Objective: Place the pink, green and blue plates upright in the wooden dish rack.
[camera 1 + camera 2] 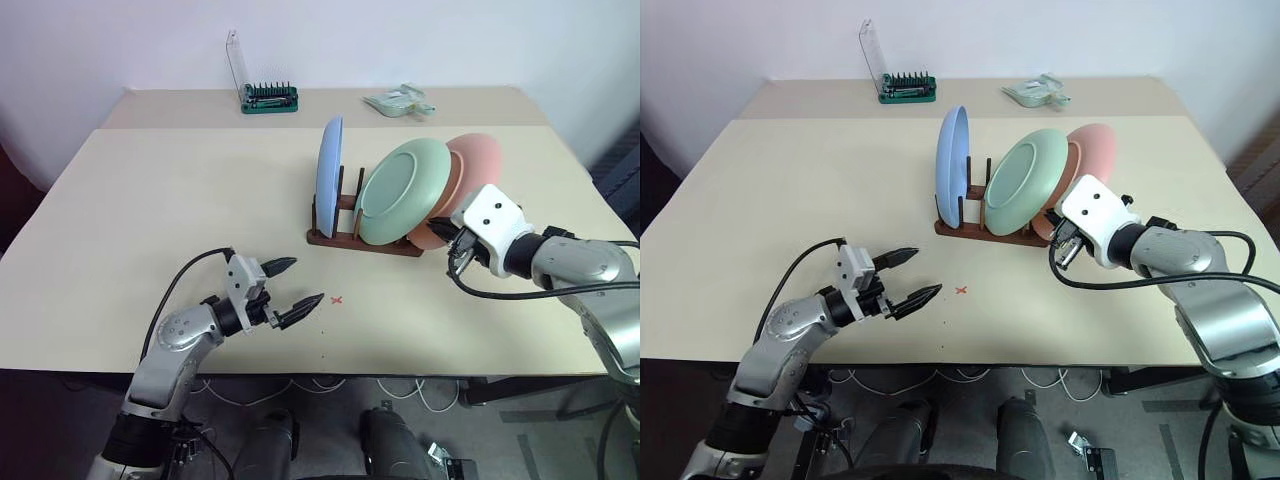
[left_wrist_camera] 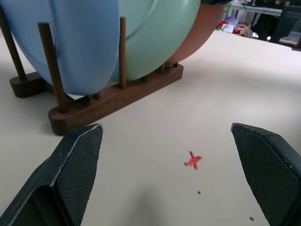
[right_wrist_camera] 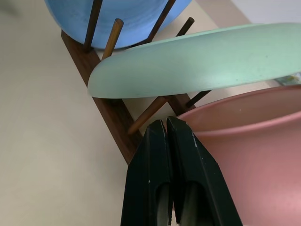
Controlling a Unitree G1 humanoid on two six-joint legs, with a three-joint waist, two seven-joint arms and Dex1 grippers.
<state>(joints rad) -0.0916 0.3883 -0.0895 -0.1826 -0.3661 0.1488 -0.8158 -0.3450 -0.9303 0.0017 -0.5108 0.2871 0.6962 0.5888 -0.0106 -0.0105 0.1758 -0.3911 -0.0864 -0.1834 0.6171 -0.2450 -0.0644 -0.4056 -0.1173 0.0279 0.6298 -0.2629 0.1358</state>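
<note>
Left eye view shows three plates, one rack, two grippers, one green tool holder [image 1: 269, 97] and one pale green object [image 1: 399, 101] on a beige tabletop [image 1: 150, 220]. The wooden dish rack [image 1: 365, 243] sits near the centre of the tabletop, a little toward 1 o'clock, and holds all three plates on edge between its thin pegs: the blue plate [image 1: 330, 177] at the 9 o'clock end standing nearly upright, the green plate [image 1: 403, 191] in the middle leaning back, and the pink plate [image 1: 462, 180] at the 3 o'clock end leaning behind the green one. The left gripper [image 1: 290, 283] hovers above the tabletop at about 7 o'clock from the rack, its fingers spread wide apart and holding nothing, with a small red cross mark [image 1: 337, 299] on the tabletop just beside its fingertips. The right gripper [image 3: 167, 123] has its fingers pressed together and empty, their tips close beside the rack's rail and just at the pink plate's rim. The tool holder, with its clear lid raised, and the pale green object lie along the far edge at 12 o'clock, well apart from the rack.
</note>
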